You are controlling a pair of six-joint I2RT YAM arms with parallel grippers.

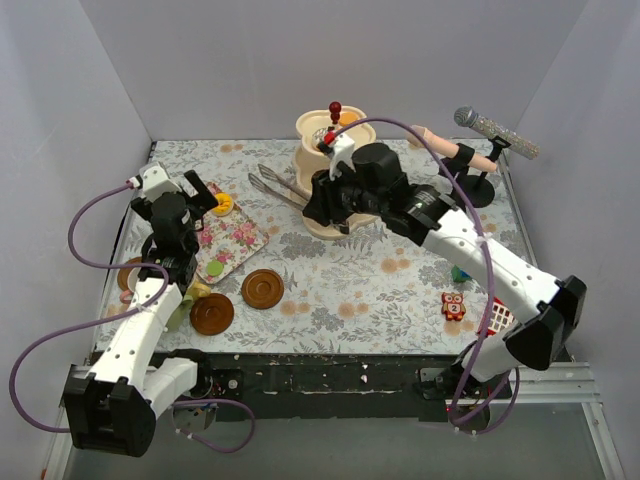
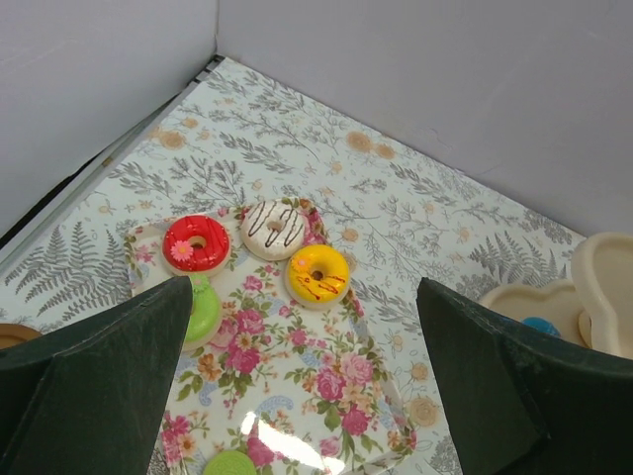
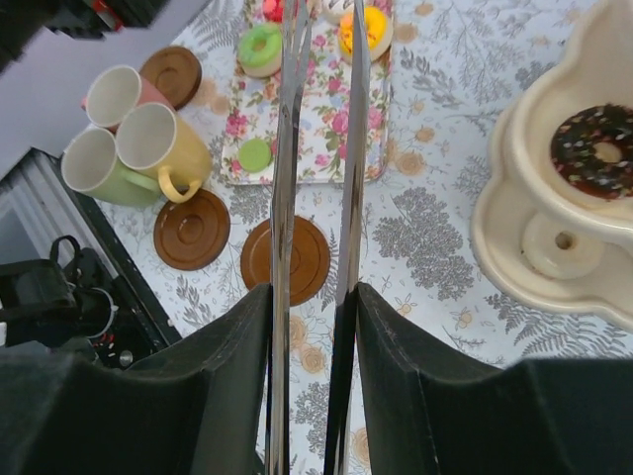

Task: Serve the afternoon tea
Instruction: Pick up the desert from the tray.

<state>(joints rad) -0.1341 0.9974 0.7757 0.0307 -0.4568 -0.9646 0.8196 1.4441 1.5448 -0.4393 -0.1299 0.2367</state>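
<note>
My right gripper (image 3: pixel 313 292) is shut on the metal tongs (image 3: pixel 285 148), whose two blades stand slightly apart and reach toward the floral tray (image 3: pixel 316 139). Nothing shows between the blades. The cream tiered stand (image 1: pixel 335 222) with its red knob (image 1: pixel 335 107) is beside that gripper, and a chocolate donut (image 3: pixel 598 148) lies on one tier. My left gripper (image 2: pixel 304 287) hangs open above the tray (image 2: pixel 297 386). On the tray lie red (image 2: pixel 196 242), white (image 2: pixel 273 228), yellow (image 2: pixel 317 273) and green (image 2: pixel 205 309) donuts. Pink (image 3: pixel 114 94), yellow (image 3: pixel 158 139) and green (image 3: pixel 94 163) cups stand together.
Brown saucers (image 1: pixel 262 289) (image 1: pixel 211 314) lie near the front left, a third (image 1: pixel 128 272) under the left arm. A microphone (image 1: pixel 495 128) on a black stand is at the back right. An owl block (image 1: pixel 453 305) and another block (image 1: pixel 497 318) sit front right. Walls enclose three sides.
</note>
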